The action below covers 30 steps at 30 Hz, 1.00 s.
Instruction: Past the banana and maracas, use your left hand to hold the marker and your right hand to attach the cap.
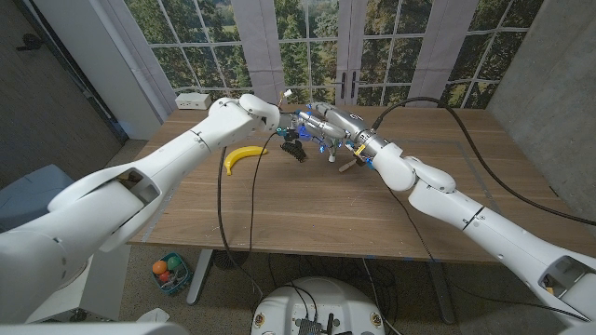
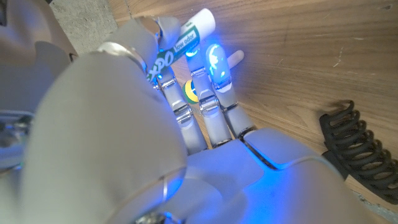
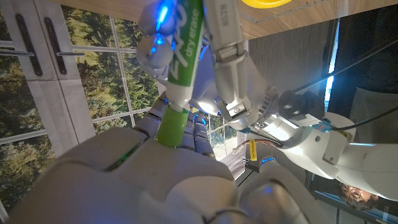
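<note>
— Now, head view, item one?
— Left hand (image 1: pixel 279 119) and right hand (image 1: pixel 321 126) meet past the banana (image 1: pixel 244 156), above the table (image 1: pixel 307 209).

— Left wrist view?
— Marker (image 2: pixel 181 45): light, stiff, smooth plastic, likely slippery; left hand grips its barrel, white end pointing out beyond the fingers (image 2: pixel 214 62).

— Right wrist view?
— Cap (image 3: pixel 171 127): green, held by right hand (image 3: pixel 143 180), seemingly in line with the marker's long axis. Best grip: mid-barrel.

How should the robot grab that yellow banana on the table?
Around the middle of the curved yellow banana, coming from above. It lies flat on the wooden table with bare wood on both long sides, so fingers could probably close across its width there.
</note>
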Available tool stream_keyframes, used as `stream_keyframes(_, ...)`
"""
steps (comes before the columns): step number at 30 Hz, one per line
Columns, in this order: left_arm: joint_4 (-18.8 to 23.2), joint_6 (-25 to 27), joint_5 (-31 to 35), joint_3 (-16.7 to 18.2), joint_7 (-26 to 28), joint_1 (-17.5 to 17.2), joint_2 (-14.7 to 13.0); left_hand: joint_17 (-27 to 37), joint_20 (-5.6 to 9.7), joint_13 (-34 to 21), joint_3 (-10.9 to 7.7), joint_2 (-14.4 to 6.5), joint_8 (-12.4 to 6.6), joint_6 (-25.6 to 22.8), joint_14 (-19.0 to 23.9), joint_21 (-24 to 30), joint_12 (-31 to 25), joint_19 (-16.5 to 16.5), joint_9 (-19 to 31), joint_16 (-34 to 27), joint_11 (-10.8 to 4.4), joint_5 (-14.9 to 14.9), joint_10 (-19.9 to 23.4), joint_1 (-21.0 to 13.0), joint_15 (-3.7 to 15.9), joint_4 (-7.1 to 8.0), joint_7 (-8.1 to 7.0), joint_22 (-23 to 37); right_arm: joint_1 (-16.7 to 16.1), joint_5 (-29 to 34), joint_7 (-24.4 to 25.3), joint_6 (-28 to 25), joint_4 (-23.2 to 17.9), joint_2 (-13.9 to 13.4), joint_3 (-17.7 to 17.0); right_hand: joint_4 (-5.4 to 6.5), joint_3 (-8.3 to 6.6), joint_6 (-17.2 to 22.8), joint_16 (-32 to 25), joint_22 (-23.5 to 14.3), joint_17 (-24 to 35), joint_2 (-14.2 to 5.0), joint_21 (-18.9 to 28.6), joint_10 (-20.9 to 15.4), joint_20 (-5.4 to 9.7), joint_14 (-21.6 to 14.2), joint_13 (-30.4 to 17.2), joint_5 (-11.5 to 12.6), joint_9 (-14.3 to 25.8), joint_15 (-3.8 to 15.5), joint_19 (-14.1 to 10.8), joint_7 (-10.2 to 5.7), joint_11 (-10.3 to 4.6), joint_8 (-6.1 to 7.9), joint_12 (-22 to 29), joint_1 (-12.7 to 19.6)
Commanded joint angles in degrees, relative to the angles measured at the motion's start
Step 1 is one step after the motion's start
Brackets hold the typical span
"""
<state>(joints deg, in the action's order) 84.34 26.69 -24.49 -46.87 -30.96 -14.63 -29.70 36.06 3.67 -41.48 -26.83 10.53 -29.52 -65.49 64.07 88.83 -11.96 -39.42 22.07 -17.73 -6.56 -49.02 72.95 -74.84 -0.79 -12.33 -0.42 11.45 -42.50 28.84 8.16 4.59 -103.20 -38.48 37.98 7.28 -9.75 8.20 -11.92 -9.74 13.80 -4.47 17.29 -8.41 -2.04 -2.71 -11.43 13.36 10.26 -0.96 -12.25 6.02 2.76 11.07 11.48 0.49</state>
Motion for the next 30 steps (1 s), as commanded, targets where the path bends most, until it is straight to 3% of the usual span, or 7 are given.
stream_keyframes(1,2.5,-0.9,-0.1,1.7,3.4,-1.5,-1.2,12.6,6.79,-0.3,-2.02,-0.4,-0.06,-0.2,13.5,0.5,-0.3,0.1,0.3,-0.4,-1.4,-0.3,1.7,-0.2,14.4,2.36,0.32,0.2,-3.1,1.8,-0.4,-3.3,-4.0,-2.7,-0.9,0.51,-0.04,0.7,-0.5,-0.3,0.0,-1.06,-0.2,-0.7,-0.2,-0.8,-0.2,-0.2,0.1,0.07,-0.3,-0.06,-0.06,0.54,0.5,-0.1)
stream_keyframes(7,3.4,-2.2,-0.7,2.9,4.8,-2.7,-1.4,12.5,6.78,-0.3,-1.95,-0.5,0.0,-0.2,13.4,0.4,-0.2,0.1,0.2,-0.3,-1.39,-0.3,1.6,-0.2,14.4,2.38,0.19,0.0,-4.2,-1.1,-0.6,-2.7,-3.9,-2.6,-1.7,0.78,0.09,0.7,-0.5,-0.3,0.0,-1.09,-0.2,-1.0,-0.25,-1.1,-0.2,-0.2,0.2,0.08,-0.6,-0.06,-0.01,0.48,0.5,-0.3)
stream_keyframes(17,5.2,-2.0,-0.7,3.3,7.0,-3.8,-1.6,12.6,6.94,-0.3,-1.84,-0.5,0.05,-0.2,13.5,0.4,-0.2,0.2,0.2,-0.3,-1.39,-0.3,1.6,-0.3,14.39,2.4,0.2,0.1,-4.3,-9.4,-0.8,4.6,-0.2,-0.3,-1.8,1.14,0.33,0.0,-0.4,-0.3,-0.2,-1.02,-0.2,-0.6,0.31,-1.0,-0.1,-0.3,0.1,-0.41,-1.7,0.65,0.71,0.09,0.2,-0.4)
stream_keyframes(24,6.4,-1.5,-1.0,3.9,8.7,-4.5,-1.9,12.6,6.98,-0.4,-1.83,-0.5,0.07,-0.2,13.3,0.4,-0.2,0.3,0.2,-0.1,-1.35,-0.4,1.5,-0.3,14.38,2.42,0.26,0.1,-3.8,-15.8,-4.5,8.6,2.6,1.5,-0.8,1.13,0.39,-0.4,-0.3,-0.3,-0.4,-0.9,-0.3,-0.3,0.59,-0.8,-0.1,-0.3,0.1,-0.52,-2.2,1.03,1.02,-0.1,0.1,-0.1)
stream_keyframes(28,7.1,-1.4,-1.3,4.1,9.2,-5.0,-2.1,12.7,7.0,-0.4,-1.79,-0.5,0.06,-0.3,13.3,0.3,-0.2,0.2,0.2,0.0,-1.36,-0.4,1.5,-0.3,14.4,2.45,0.2,0.0,-3.4,-15.5,-5.6,7.5,2.5,2.1,0.0,1.11,0.41,-1.2,0.1,-0.3,-0.5,-0.85,-0.7,0.4,0.58,0.1,0.0,-0.2,0.1,-1.02,-1.9,1.48,1.13,-0.4,-0.2,0.0)
stream_keyframes(30,7.3,-1.2,-1.6,4.3,9.3,-5.1,-2.1,12.7,7.0,-0.3,-1.77,-0.5,0.08,-0.3,13.4,0.3,-0.2,0.2,0.2,-0.1,-1.41,-0.4,1.6,-0.3,14.39,2.45,0.23,-0.1,-3.5,-11.9,-3.2,7.0,2.3,2.6,0.6,1.16,0.44,-2.0,0.5,-0.2,-0.7,-0.88,-1.4,1.2,0.52,1.2,0.0,-0.2,0.1,-1.14,-0.8,1.52,1.4,-0.61,-0.5,0.1)
